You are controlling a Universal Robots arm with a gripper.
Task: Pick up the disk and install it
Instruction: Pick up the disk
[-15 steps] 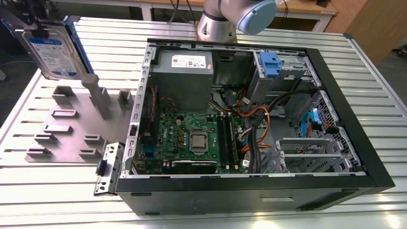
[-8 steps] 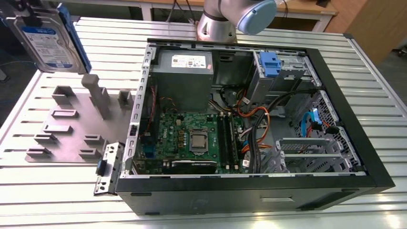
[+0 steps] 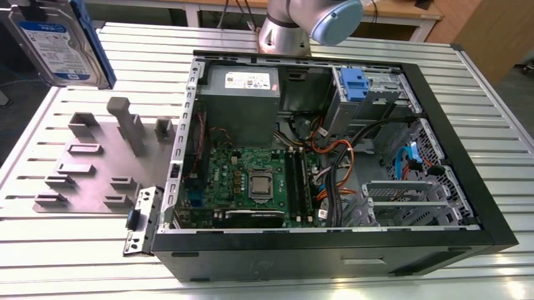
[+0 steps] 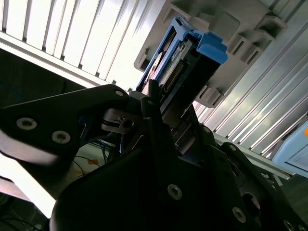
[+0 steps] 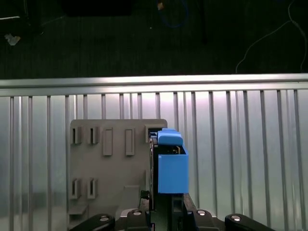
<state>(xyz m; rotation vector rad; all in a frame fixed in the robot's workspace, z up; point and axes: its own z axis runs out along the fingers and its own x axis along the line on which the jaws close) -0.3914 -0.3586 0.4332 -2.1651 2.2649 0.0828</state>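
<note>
Claw point(image 4: 159, 103) grips the disk point(image 3: 59, 47) above the table point(image 3: 75, 262); a weak hold on its edge could let it slip and fall.

No text is legible. The disk point(image 3: 60, 47), at the exterior view's far left, carries a blue-and-white label with unreadable print. The power supply point(image 3: 242, 103) inside the computer case point(image 3: 469, 134) bears a white sticker, likewise unreadable.

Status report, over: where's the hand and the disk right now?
Hand shut on the disk. Disk aloft over the grey fixture plate, outside the open computer case. Not yet installed.
</note>
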